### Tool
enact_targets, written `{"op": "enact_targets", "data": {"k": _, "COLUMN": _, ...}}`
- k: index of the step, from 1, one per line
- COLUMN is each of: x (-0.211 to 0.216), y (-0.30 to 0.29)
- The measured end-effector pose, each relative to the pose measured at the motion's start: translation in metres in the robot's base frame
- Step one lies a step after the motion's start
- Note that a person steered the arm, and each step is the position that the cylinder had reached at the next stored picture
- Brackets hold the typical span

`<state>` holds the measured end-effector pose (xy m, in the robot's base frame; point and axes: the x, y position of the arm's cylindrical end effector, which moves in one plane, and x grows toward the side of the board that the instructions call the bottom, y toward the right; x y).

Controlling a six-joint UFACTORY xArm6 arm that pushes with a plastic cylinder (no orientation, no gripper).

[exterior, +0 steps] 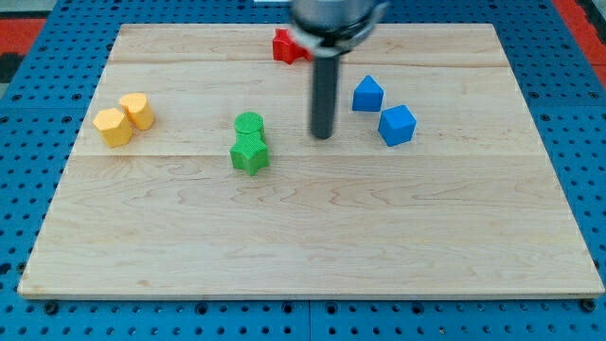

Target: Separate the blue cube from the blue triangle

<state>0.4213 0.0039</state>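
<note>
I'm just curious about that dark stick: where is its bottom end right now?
My tip rests on the board right of centre, in the view's upper half, between the green blocks on its left and the two blue blocks on its right, touching neither.

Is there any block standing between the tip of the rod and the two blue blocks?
No. My tip stands on bare board to the view's left of the blue triangle and the blue cube, with nothing visible between. The green blocks lie on the tip's other side.
</note>
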Motion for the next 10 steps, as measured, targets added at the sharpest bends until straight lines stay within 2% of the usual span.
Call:
{"op": "enact_targets", "data": {"k": 1, "x": -0.051, "y": 0.040}}
{"op": "enact_targets", "data": {"k": 3, "x": -0.069, "y": 0.148}}
{"op": "enact_targets", "data": {"k": 4, "x": -0.008, "y": 0.113}}
{"op": "enact_targets", "data": {"k": 5, "x": 0.012, "y": -0.008}}
{"op": "enact_targets", "data": {"k": 6, "x": 0.013, "y": -0.060}}
{"op": "enact_targets", "data": {"k": 7, "x": 0.011, "y": 0.053}}
{"op": "enact_targets", "data": {"k": 8, "x": -0.035, "y": 0.196}}
{"op": "enact_targets", "data": {"k": 9, "x": -0.091, "y": 0.251}}
{"op": "enact_targets", "data": {"k": 10, "x": -0.115, "y": 0.189}}
